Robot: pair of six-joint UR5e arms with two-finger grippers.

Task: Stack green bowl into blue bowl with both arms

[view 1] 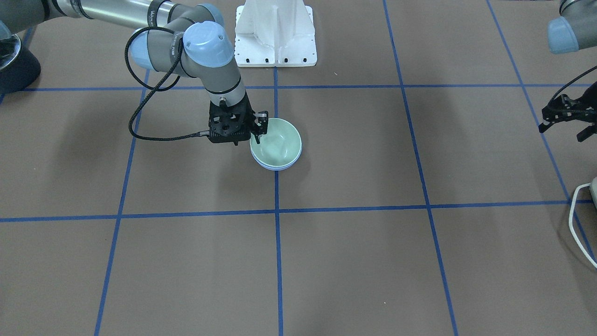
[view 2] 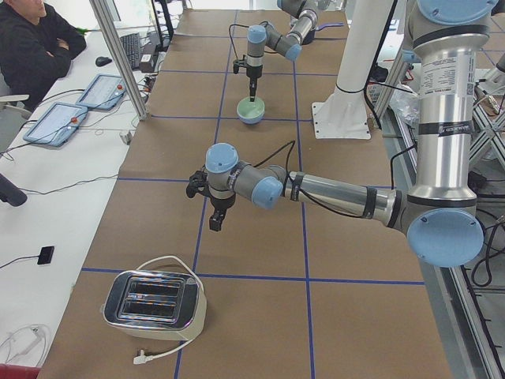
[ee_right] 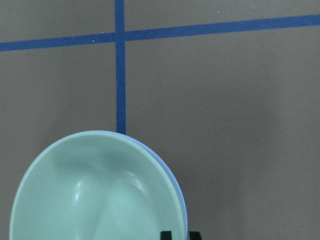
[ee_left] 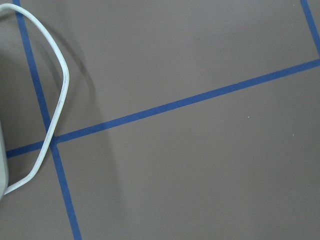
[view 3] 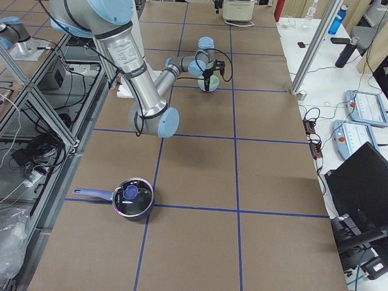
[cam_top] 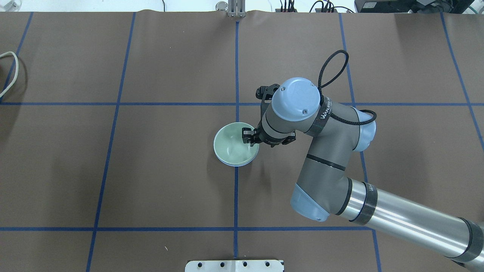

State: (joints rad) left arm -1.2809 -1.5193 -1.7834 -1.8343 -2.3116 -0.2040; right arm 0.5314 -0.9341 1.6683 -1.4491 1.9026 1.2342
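Green bowl (ee_right: pixel 95 195) nests in blue bowl (view 1: pixel 277 167) — right tool (view 1: pixel 258 135) straddles their rim, grip unclear; left tool (view 1: pixel 564 128) spread.

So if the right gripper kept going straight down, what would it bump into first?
Probably the green bowl: the right gripper points down at its rim, and that bowl sits nested in the blue bowl.

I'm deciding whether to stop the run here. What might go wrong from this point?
The right claw straddles the rim of the green bowl. If it lifts before opening fully, it may drag that bowl out of the blue bowl or tip both. The left claw hangs far off at the table's end, so nothing steadies the blue bowl if the stack gets nudged.
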